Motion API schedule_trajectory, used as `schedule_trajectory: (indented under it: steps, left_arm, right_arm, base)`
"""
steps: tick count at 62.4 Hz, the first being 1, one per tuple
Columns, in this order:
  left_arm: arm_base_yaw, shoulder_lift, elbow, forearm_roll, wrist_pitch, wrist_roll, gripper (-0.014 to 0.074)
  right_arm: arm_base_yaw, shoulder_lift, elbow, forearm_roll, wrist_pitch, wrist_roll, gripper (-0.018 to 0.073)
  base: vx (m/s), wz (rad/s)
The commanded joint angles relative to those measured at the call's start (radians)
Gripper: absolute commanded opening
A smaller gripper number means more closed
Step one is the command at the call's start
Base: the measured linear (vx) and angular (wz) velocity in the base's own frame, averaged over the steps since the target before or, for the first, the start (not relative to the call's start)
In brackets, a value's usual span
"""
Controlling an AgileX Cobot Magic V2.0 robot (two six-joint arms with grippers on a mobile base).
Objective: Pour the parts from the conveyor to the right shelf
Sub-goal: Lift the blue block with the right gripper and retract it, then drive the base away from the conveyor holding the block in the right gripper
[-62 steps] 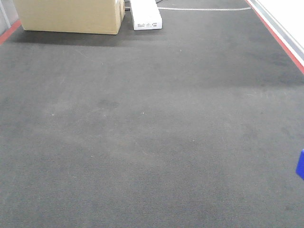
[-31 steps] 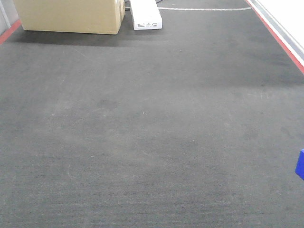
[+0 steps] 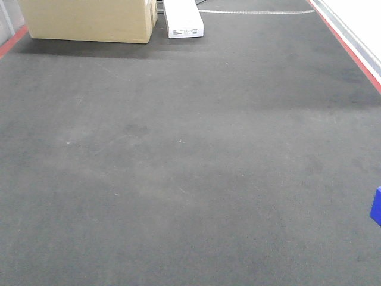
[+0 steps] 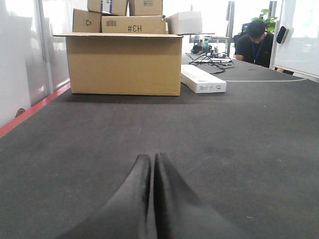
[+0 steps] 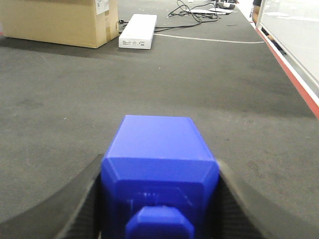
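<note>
Clamping part [image 5: 158,149], right tool [image 5: 159,199] over wide conveyor [image 5: 60,99], red edge [image 5: 298,83] to its right.

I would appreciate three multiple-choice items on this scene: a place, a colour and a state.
1. Where on the conveyor belt does the cardboard box stand?
A) far left
B) near right
C) centre
2. What colour is the block between the right pincer's fingers?
A) red
B) blue
C) white
3. How is the left pincer?
A) wide open
B) gripping a box
C) shut, empty
Answers: A, it sits top left in the front view; B, bright blue in the right wrist view; C, its fingers meet with nothing between.
</note>
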Motion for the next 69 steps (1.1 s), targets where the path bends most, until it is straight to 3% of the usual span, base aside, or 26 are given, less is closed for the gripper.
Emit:
schedule_trajectory:
  steps: [1, 24, 69]
  left_arm:
    - [-0.002, -0.013, 0.031, 0.0, -0.077, -0.009, -0.0006]
    - [-0.002, -0.013, 0.031, 0.0, -0.077, -0.009, -0.0006]
    - [-0.002, -0.013, 0.031, 0.0, -0.077, -0.009, -0.0006]
  right_arm:
    - [-0.006, 0.011, -0.026, 0.002, -0.085, -0.006, -0.0005]
    - [-0.006, 0.012, -0.026, 0.002, -0.085, -0.006, -0.0005]
    - [-0.006, 0.012, -0.026, 0.003, -0.081, -0.006, -0.0005]
  base:
    - [-0.05, 0.04]
    - [-0.22, 0.03]
    - [-0.46, -0.03]
